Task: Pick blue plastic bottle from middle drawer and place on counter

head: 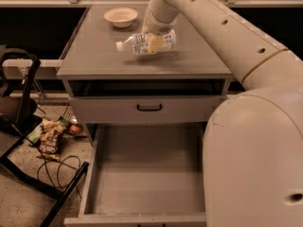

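Over the grey counter [94,56], the gripper [154,40] is opening around the blue plastic bottle [142,43], which lies sideways near the cream bowl [120,17]. Whether it touches the top, I can't tell. Below, the middle drawer [147,178] stands open, its right wall hidden behind the robot's arm [255,150].
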{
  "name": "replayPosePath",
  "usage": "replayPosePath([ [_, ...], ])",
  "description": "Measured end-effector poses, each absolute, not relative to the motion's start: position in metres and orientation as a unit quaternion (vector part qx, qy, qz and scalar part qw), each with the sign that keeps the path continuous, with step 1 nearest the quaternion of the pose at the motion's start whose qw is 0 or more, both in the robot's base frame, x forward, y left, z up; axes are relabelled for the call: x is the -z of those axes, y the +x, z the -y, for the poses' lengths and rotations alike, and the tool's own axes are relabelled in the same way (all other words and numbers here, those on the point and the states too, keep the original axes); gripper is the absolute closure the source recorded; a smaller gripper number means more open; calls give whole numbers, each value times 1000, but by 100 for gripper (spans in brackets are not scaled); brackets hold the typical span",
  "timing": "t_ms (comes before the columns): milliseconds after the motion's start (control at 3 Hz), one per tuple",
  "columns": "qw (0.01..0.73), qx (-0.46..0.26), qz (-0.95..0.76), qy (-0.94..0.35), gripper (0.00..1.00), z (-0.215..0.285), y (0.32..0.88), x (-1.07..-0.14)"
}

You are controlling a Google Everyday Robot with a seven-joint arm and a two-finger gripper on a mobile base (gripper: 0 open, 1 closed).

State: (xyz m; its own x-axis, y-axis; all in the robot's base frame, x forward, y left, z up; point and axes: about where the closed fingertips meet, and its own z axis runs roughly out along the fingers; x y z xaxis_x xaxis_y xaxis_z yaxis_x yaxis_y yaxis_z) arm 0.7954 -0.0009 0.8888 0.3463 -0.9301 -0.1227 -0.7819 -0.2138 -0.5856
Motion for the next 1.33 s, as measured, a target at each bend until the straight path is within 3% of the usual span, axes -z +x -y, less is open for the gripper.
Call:
replayPosePath([
  [667,288,129,-557,-768,11,1,795,-889],
  [1000,288,129,-557,-768,0,1,795,-889],
  [1333,288,129,-557,-768,0,1,795,-889],
])
